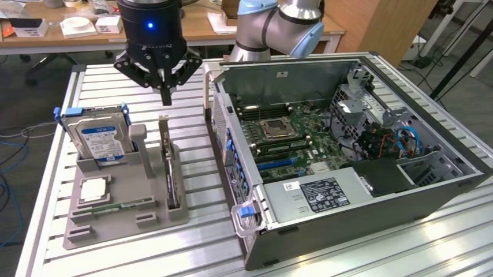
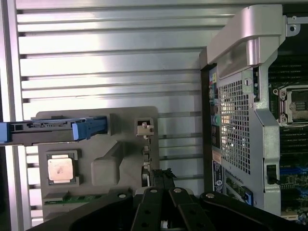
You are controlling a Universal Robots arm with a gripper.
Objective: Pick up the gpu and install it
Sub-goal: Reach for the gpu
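The gripper (image 1: 165, 99), a black assembly of angular linkages tapering to two slim fingers, is seen clenched, with the fingertips pressed together and nothing caught between them. It is held in the air above the far end of the grey holder (image 1: 115, 228), clear of everything slotted there. In the wrist view the gripper (image 2: 163, 175) is seen just beside the upper edge of the gpu (image 2: 145, 130).

The gpu (image 1: 171, 167), a thin, flat, dark card, is stood on its long edge in a narrow slot of the grey holder, on the side nearest the computer case (image 1: 347, 231); a pale metal bracket is carried at its far end. The grey holder is a matte, blocky moulded piece laid on the tabletop (image 1: 100, 86), a surface of ribbed, brushed aluminium slats.

On the other side of the grey holder, a boxy silver hard drive (image 1: 96, 138) with a blue label is stood upright in a blue frame. A square, metallic processor (image 1: 92, 189) is laid flat in a recess of the grey holder, and a slim green memory stick (image 1: 123, 205) is set beside it.

The computer case, dark and steel-walled, is laid open beside the grey holder, with its green motherboard (image 1: 289, 135) exposed.
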